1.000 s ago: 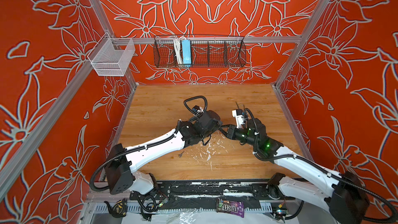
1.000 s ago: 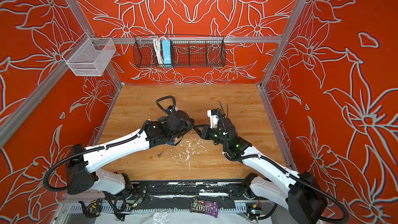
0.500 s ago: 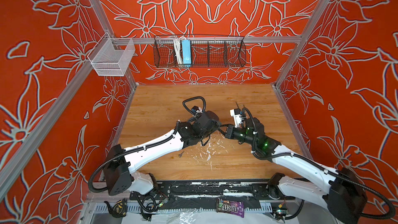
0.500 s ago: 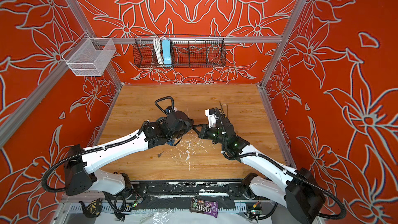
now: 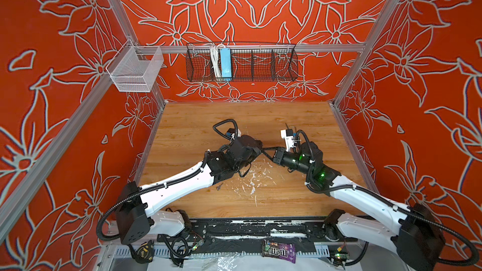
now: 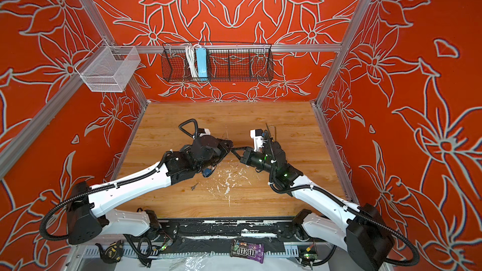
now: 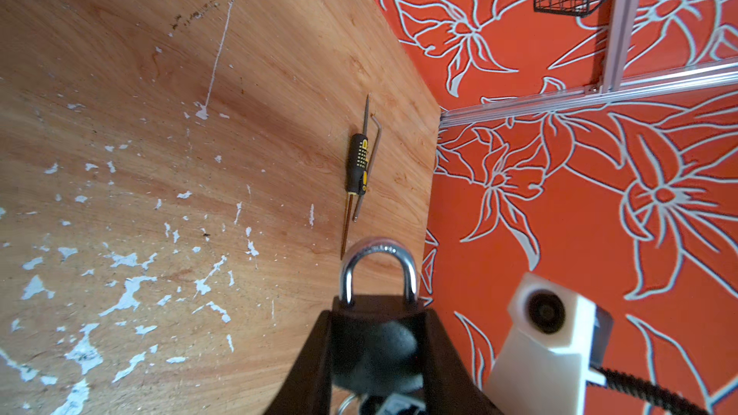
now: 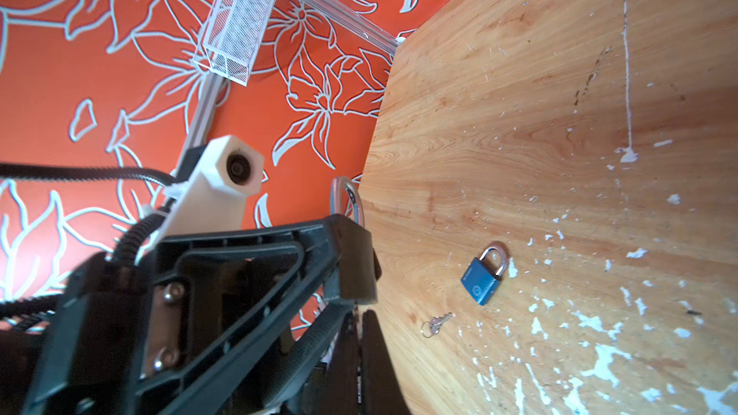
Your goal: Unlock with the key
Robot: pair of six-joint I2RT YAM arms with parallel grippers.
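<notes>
Dark padlock [image 7: 377,304] with a silver shackle [image 7: 377,251] is clamped by its body between the fingers of the left pincer [image 5: 257,149], lifted clear over the middle of the worktop [image 5: 260,199]. The shackle points away from the left wrist and is seated in the body at both legs.

The right pincer [image 8: 360,319] comes in from the right side, its jaws pressed together with barely a slit between them. Its tips are at the underside of the padlock's body, opposite the shackle. Whether anything thin sits between those jaws cannot be told; the spot is dark and partly hidden in every view.

A small key [image 8: 437,321] on a ring lies flat on the worktop, left of the middle and toward the near edge, just beside the left arm in both top views. A blue lock [image 8: 483,275], shackle closed, lies flat a little farther in than the key, near it but not touching.

Toward the far right corner, a black-and-yellow screwdriver [image 7: 356,165] and a bent hex key [image 7: 371,161] lie side by side. Scattered white flecks mark the wood around the middle and near edge.
</notes>
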